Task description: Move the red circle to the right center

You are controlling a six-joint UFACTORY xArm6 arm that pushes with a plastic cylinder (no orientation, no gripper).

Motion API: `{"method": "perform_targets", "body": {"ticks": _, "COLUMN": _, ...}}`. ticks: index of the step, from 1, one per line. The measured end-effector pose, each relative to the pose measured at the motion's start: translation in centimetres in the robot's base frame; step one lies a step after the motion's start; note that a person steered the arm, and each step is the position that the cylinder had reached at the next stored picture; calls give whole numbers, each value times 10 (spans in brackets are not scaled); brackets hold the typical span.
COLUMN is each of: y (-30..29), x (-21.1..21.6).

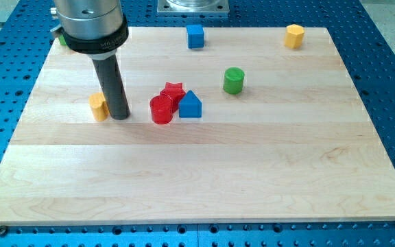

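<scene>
Table [204,185]: we see a pale wooden board on a blue perforated base.
Our tool: a straight dark rod with no jaws to spread or press together; it pinches nothing.
Our tip [120,116]: we find it down on the table in the left half, toward the top edge.
Yellow block [99,107]: just beside our tip on the view's left; we cannot tell whether they touch.
Red circle [161,110]: near our tip on the view's right, with a small gap; left of the table's middle, well apart from the right edge.
Red star [173,92]: touching the red circle from behind.
Blue block with a peaked top [190,105]: just right of the red circle, against the red pair.
Green cylinder [233,80]: alone, right of this cluster.
Blue cube [195,36]: at the top edge, near its middle.
Yellow hexagonal block [293,36]: near the top right corner.
</scene>
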State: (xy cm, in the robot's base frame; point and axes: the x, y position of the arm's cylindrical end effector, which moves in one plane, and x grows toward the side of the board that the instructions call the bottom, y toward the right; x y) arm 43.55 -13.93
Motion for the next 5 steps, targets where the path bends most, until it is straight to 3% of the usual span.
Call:
{"method": "perform_targets", "body": {"ticks": 1, "y": -67, "x": 0}}
{"method": "perform_targets", "body": {"ticks": 2, "y": -80, "x": 0}}
{"method": "perform_targets", "body": {"ticks": 5, "y": 74, "x": -1}}
